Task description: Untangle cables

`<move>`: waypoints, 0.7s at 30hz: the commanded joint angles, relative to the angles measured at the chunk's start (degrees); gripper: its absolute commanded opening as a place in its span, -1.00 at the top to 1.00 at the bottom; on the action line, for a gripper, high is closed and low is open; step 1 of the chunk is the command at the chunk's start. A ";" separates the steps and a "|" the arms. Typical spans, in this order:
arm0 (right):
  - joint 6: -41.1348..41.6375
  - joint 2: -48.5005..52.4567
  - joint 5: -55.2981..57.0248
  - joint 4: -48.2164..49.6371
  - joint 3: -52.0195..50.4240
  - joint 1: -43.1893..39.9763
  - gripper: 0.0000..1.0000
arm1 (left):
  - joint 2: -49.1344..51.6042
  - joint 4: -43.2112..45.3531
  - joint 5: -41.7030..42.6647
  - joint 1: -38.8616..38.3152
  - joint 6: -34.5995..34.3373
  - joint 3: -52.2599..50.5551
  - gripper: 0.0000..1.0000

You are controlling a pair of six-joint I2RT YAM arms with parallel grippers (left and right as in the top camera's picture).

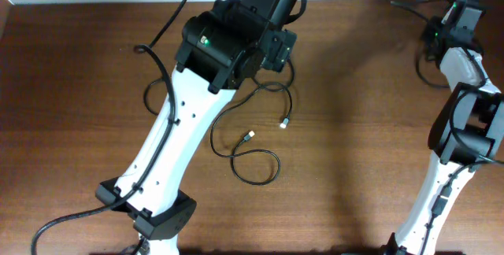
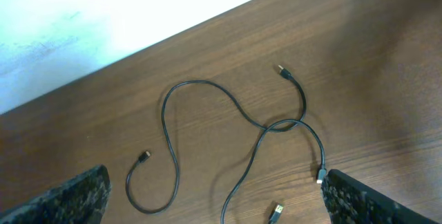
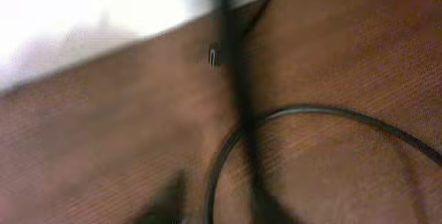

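Crossing cables (image 2: 266, 126), looped, ends (image 2: 282, 69) pointing apart

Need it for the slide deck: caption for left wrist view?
Open left gripper above loose black cables crossing on the wooden table.

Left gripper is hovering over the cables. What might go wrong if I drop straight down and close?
The two thin black cables cross under the open left gripper, so closing may pinch both and drag them together. A silver-tipped plug lies right by one finger and could snag.
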 commanded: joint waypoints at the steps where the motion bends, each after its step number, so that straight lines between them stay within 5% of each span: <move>1: -0.11 -1.29 0.04 -0.20 -0.83 -0.39 -0.98 | 0.17 0.09 -0.81 0.37 0.00 0.15 -0.98; 5: -2.69 -10.56 -2.43 -4.24 4.09 0.00 -0.98 | 0.17 0.13 -0.83 0.37 0.00 0.15 -0.98; 10: -7.74 -25.09 -2.49 -33.11 18.05 7.17 -0.98 | 0.17 0.11 -0.83 0.37 -0.02 0.15 -0.98; 18: -19.41 -25.57 -16.87 -64.26 18.82 17.33 -0.94 | 0.17 0.15 -1.44 0.63 -0.02 0.15 -0.98; 21: -19.26 -25.57 -16.85 -68.61 18.40 24.76 -0.95 | -0.39 0.22 -16.61 4.98 -13.11 0.17 -0.98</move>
